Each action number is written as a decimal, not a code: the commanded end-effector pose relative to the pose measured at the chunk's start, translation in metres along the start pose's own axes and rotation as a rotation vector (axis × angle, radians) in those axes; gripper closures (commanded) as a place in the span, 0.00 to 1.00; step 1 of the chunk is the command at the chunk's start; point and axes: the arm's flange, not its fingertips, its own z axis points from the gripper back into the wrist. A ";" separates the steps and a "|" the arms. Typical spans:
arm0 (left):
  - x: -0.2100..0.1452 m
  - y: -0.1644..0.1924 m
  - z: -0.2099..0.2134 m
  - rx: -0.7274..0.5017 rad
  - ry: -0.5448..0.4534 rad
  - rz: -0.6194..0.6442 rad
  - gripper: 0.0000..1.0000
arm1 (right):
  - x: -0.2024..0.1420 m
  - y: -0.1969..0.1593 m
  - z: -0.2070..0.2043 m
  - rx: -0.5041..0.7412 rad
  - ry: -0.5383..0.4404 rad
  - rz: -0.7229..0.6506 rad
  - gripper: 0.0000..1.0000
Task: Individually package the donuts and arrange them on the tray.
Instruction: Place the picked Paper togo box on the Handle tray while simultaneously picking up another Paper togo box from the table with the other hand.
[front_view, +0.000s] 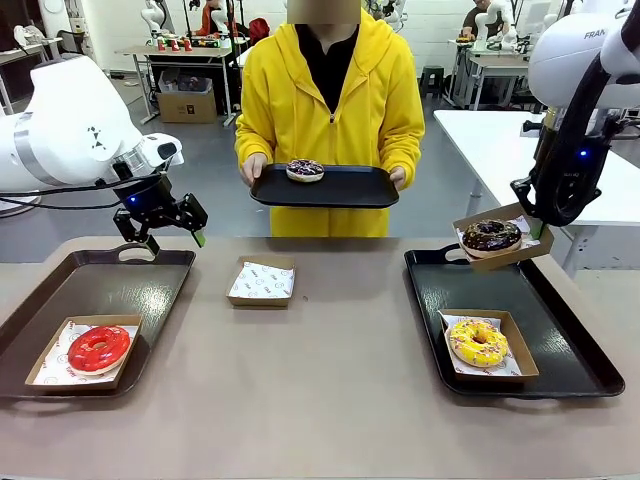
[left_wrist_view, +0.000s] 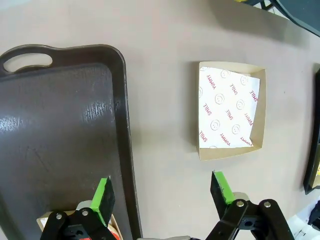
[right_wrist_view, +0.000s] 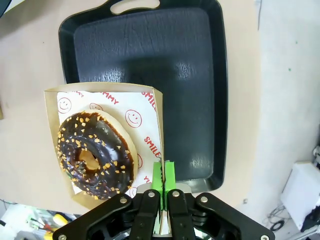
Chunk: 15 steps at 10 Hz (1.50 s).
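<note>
Beige table (front_view: 320, 400) with a dark tray on each side, and a person in a yellow hoodie at the far edge holding a third tray (front_view: 345, 188) with the purple donut (front_view: 305, 170) on it. Right end effector (right_wrist_view: 163, 175) is clenched on one thin side wall of a cardboard box (right_wrist_view: 102, 88), with the chocolate donut (right_wrist_view: 95, 155) sitting inside, and the box hangs over the far end of the right tray (front_view: 565, 375). The yellow donut (front_view: 477, 342) is boxed at the near end. Left end effector (left_wrist_view: 162, 189) is released, jaws wide, hovering by the left tray (front_view: 120, 290), just beside the empty box (front_view: 262, 281). The red donut (front_view: 99, 348) is boxed on that tray. My worry is that one-wall pinch: the box looks tilted, so the cardboard could buckle and the donut slide out, or it lands crooked on the tray rim.
</note>
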 end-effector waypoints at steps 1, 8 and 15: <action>0.001 -0.001 0.003 -0.012 0.009 0.012 0.00 | 0.000 -0.001 0.002 0.000 -0.001 0.003 0.98; 0.061 -0.063 -0.037 0.064 0.068 -0.091 0.00 | 0.069 -0.041 -0.055 0.104 0.040 0.089 0.98; 0.084 -0.076 -0.078 0.088 0.097 -0.071 0.00 | 0.088 -0.036 -0.113 0.107 0.018 0.080 0.98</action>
